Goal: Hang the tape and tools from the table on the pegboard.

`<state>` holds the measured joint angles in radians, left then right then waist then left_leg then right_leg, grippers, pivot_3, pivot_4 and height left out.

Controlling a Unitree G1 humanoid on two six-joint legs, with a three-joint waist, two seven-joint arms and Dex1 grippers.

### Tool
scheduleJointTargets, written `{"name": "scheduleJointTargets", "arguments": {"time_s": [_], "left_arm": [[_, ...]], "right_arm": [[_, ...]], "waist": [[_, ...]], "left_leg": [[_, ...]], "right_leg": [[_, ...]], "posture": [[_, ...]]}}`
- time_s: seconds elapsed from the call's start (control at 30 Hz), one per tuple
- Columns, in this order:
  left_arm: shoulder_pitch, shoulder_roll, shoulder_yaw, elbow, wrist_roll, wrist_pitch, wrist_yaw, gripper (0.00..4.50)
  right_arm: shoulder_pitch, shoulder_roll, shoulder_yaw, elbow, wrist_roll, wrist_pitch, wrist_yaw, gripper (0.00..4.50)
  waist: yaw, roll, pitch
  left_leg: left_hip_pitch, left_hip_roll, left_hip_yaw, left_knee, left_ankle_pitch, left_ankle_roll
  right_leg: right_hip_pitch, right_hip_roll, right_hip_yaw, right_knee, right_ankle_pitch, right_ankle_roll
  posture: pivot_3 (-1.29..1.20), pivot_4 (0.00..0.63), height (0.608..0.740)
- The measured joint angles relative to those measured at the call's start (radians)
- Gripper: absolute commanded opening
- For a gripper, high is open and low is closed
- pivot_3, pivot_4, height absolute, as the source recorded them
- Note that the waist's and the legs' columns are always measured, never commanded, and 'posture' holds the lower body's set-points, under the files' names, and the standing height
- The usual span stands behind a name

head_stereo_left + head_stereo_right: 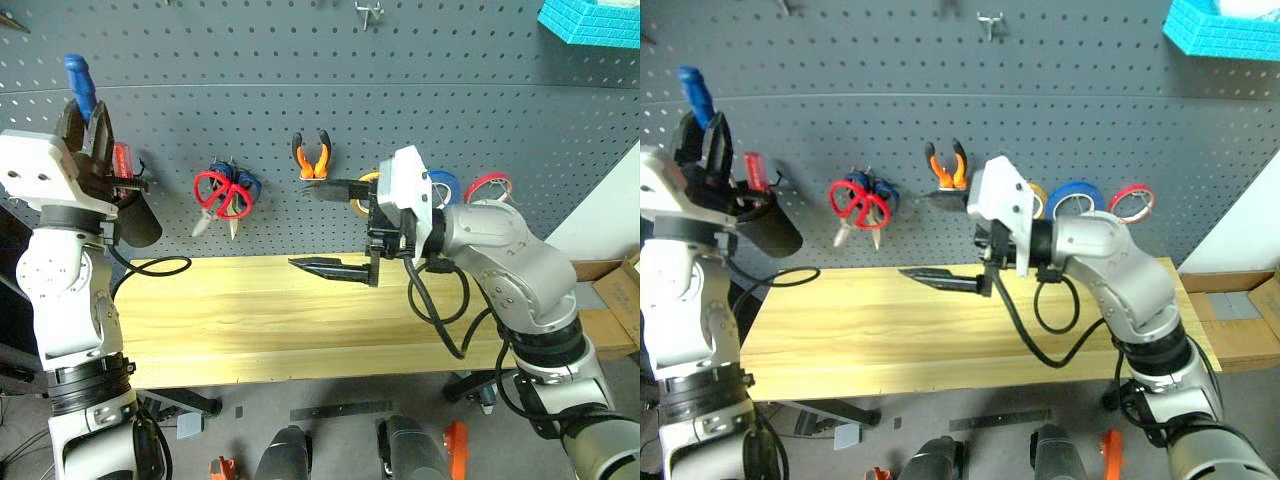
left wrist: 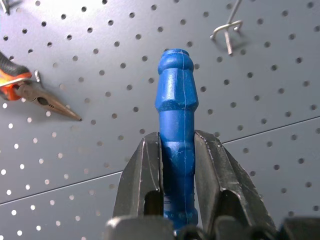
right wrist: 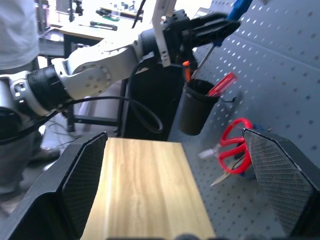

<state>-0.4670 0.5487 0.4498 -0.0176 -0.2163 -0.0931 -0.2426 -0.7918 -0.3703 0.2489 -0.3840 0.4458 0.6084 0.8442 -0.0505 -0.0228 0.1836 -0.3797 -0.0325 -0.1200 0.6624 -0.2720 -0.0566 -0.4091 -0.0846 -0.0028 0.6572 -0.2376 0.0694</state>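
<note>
My left gripper (image 1: 86,122) is shut on the blue-handled screwdriver (image 1: 80,82), held handle-up close to the pegboard (image 1: 300,90) at the far left. In the left wrist view the blue handle (image 2: 177,115) stands between the fingers (image 2: 142,175). Its shaft (image 3: 207,56) points down toward a black cup (image 1: 136,218) on the board. The red-handled scissors (image 1: 222,194), the orange-and-black pliers (image 1: 313,156) and the blue tape (image 1: 1075,198) hang on the board. My right gripper (image 1: 335,226) is open and empty above the table (image 1: 250,320), pointing left.
The cup holds a red-handled screwdriver (image 1: 122,160). Blue-handled scissors (image 1: 247,185) hang behind the red ones. A yellow tape ring (image 1: 1037,195) and a red one (image 1: 1132,202) flank the blue tape. A bare hook (image 2: 227,32) sticks out near the screwdriver. A person (image 3: 17,35) stands at the far left.
</note>
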Motion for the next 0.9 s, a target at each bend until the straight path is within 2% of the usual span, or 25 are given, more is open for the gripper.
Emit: {"name": "scheduleJointTargets", "arguments": {"time_s": [0.2,0.43,0.6,0.9], "left_arm": [[-0.021,0.009,-0.001,0.039,-0.001,-0.021,-0.001,0.53],[0.026,0.009,-0.011,0.045,-0.019,0.015,-0.031,0.53],[0.028,0.012,-0.009,0.047,-0.022,0.028,-0.024,0.53],[-0.005,0.019,0.022,0.116,-0.021,-0.022,-0.001,0.53]], "right_arm": [[-0.015,0.029,0.022,0.025,-0.032,-0.028,-0.009,4.5],[-0.006,0.004,0.022,0.004,0.003,0.01,0.023,4.5],[-0.007,0.032,0.022,0.009,0.001,0.0,0.001,4.5],[-0.039,0.115,0.045,0.105,-0.124,-0.123,-0.072,4.5]], "waist": [[-0.001,-0.001,0.0],[-0.004,-0.001,0.0],[-0.004,-0.001,-0.001],[-0.004,-0.003,-0.002]], "left_leg": [[-0.001,0.0,0.0,0.0,0.001,-0.001],[-0.001,0.0,0.0,0.0,0.0,0.0],[-0.001,0.0,0.0,0.0,0.0,0.0],[-0.001,0.0,0.001,0.0,0.001,-0.003]], "right_leg": [[-0.001,0.0,0.001,0.0,0.0,0.0],[-0.001,0.0,0.001,0.001,0.0,0.0],[-0.002,0.0,0.001,0.001,0.0,0.0],[-0.003,0.0,0.002,0.002,0.0,0.0]], "posture": [[-0.05,0.11,0.74],[-0.03,0.107,0.74],[-0.02,0.105,0.74],[-0.02,0.102,0.74]]}}
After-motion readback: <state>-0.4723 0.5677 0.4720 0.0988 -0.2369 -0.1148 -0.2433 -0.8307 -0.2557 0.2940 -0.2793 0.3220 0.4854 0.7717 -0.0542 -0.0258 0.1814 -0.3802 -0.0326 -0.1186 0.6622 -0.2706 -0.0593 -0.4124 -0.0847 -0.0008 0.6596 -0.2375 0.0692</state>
